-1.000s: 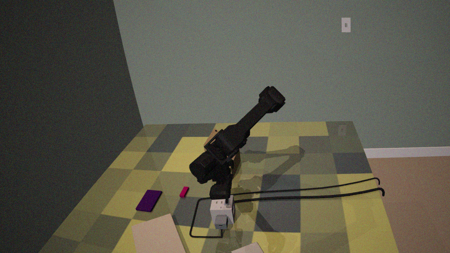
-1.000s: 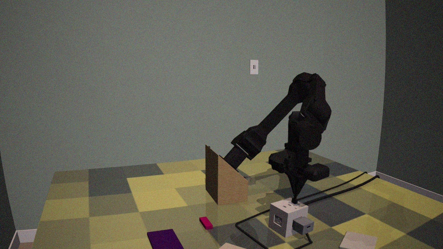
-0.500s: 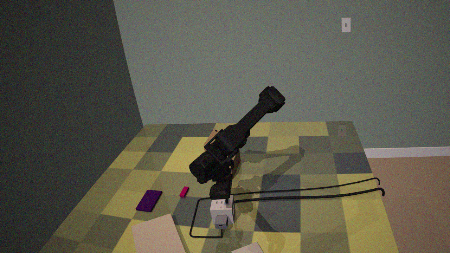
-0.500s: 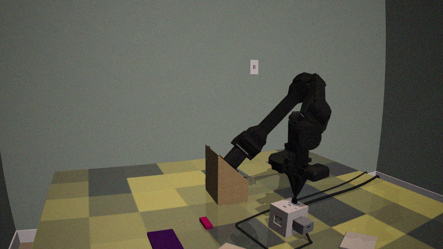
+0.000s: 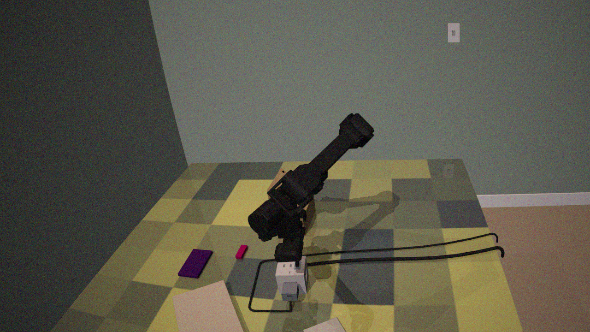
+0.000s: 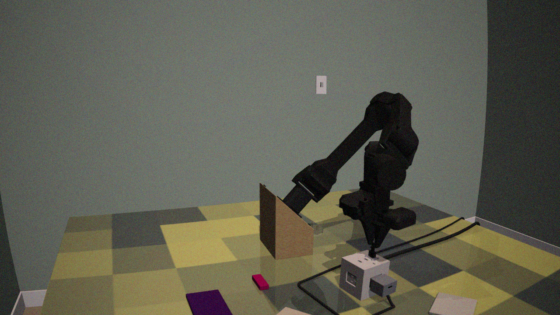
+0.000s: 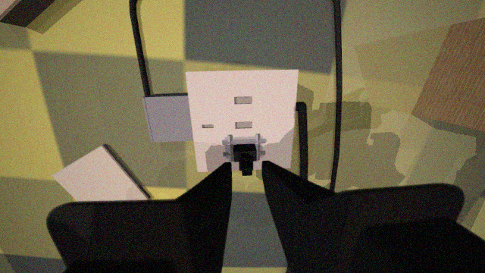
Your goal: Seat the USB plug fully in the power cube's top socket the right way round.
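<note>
USB plug, top view: stands at the power cube's (image 5: 285, 270) (image 6: 354, 276) (image 7: 212, 83) top, mostly hidden; descending fingers could jar it.
Gripper (image 5: 297, 264) (image 6: 373, 244) (image 7: 246, 168), exterior view: just above the plug (image 6: 372, 254) (image 7: 245, 152); sideways drift could tip it.
Fingers, wrist view: parted slightly, pinching nothing; closing off-centre could skew the plug.

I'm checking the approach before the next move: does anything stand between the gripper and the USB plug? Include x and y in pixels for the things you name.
Nothing visible stands between the open gripper (image 6: 372, 243) (image 7: 247, 164) and the USB plug (image 6: 372, 253) (image 7: 245, 152); in the wrist view, the plug's top shows unobstructed.
</note>
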Robot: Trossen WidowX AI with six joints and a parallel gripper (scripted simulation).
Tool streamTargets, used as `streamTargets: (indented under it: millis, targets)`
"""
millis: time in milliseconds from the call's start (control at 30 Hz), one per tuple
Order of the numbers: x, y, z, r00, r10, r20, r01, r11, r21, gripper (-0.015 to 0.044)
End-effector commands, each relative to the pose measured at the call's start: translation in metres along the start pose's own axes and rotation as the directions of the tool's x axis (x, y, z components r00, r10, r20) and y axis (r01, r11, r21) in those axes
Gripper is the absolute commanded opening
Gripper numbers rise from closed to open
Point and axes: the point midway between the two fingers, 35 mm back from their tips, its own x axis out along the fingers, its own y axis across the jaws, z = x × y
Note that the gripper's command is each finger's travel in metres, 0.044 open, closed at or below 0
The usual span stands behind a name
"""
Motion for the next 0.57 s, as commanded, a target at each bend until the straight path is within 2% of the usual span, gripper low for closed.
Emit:
streamTargets:
  millis: [0, 533]
  targets:
    - [0.0, 0.0, 0.0, 1.0, 0.0, 0.0, 0.0, 1.0, 0.001, 0.0095]
    - [-0.011, 0.0, 0.0, 1.0, 0.0, 0.0, 0.0, 1.0, 0.0, 0.0095]
